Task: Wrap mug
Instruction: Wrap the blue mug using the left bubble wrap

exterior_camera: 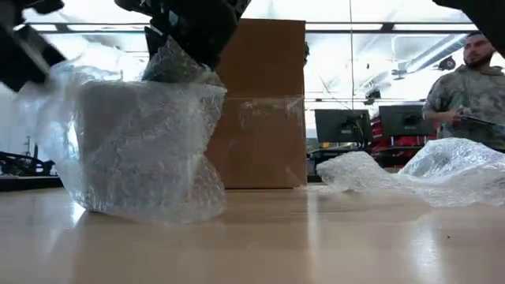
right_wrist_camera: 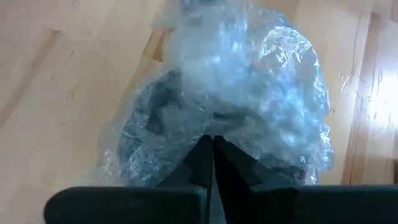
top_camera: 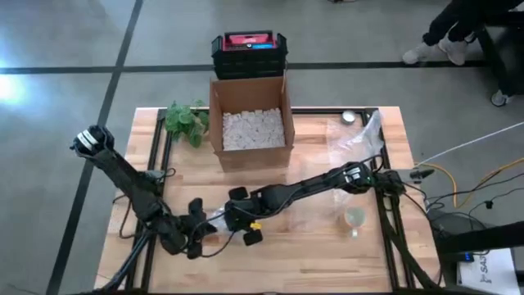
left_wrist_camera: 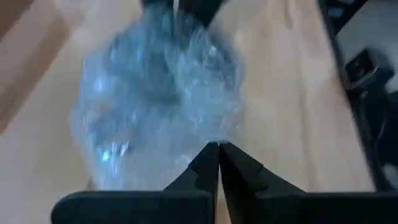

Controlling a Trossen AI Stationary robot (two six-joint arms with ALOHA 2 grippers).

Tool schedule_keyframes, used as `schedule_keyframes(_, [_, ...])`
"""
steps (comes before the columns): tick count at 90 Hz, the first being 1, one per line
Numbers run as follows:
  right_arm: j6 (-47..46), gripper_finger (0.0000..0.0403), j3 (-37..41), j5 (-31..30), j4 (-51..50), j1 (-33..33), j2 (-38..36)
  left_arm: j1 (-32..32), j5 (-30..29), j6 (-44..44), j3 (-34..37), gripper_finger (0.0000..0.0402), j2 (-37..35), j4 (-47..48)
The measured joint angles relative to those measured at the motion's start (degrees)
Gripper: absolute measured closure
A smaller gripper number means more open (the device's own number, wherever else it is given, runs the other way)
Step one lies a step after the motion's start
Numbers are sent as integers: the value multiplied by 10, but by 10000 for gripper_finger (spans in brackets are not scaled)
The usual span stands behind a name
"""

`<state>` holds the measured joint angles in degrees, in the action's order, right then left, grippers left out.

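Observation:
The mug point(exterior_camera: 118, 138) stands on the table near its front left, bundled in clear bubble wrap point(exterior_camera: 146, 150), and shows only as a dim grey shape through it. In the right wrist view it is a dark form point(right_wrist_camera: 163, 109) under the wrap point(right_wrist_camera: 249, 81). My right gripper point(top_camera: 237, 206) reaches across from the right and is shut on the wrap's top point(exterior_camera: 170, 59). My left gripper point(top_camera: 196, 223) is shut at the bundle's left side, its fingertips point(left_wrist_camera: 217, 149) at the wrap point(left_wrist_camera: 155, 93). My left gripper reaches in from the table's left. The bundle rests on the table. How many layers it has, I cannot tell. My right gripper pinches gathered bubble wrap at the top of the bundle point(right_wrist_camera: 211, 127) between its two fingers, slanting down from the right. The wrap rises in a bunched peak point(exterior_camera: 173, 63) to the fingers, while the bundle's bottom stays on the table.
An open cardboard box point(top_camera: 250, 123) of white packing peanuts stands at the far middle, a black crate point(top_camera: 250, 51) behind it, a green plant point(top_camera: 184, 121) to its left. A second mug point(top_camera: 354, 217) and loose bubble wrap point(top_camera: 360, 139) lie at the right. A person point(exterior_camera: 469, 87) stands beyond the table.

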<state>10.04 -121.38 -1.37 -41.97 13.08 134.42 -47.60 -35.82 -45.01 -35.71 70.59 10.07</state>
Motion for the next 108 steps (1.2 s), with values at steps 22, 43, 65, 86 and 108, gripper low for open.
schedule_keyframes(22, [1, 403, 0, 0, 6, 0, 1, 21, -51, 51, -19, 402, 1, -5])
schedule_keyframes(43, [6, 403, -2, -1, -8, 0, -3, 70, -7, 61, -3, 402, 45, -63])
schedule_keyframes(65, [16, 403, -80, -3, -115, 0, -27, 78, -1, 65, -3, 402, 66, -75])
schedule_keyframes(86, [0, 403, -77, 1, -57, 0, -6, 78, -3, 66, -3, 402, 61, -74])
schedule_keyframes(108, [-17, 403, -51, 3, -48, -2, 39, 78, -3, 75, -3, 402, 43, -72])
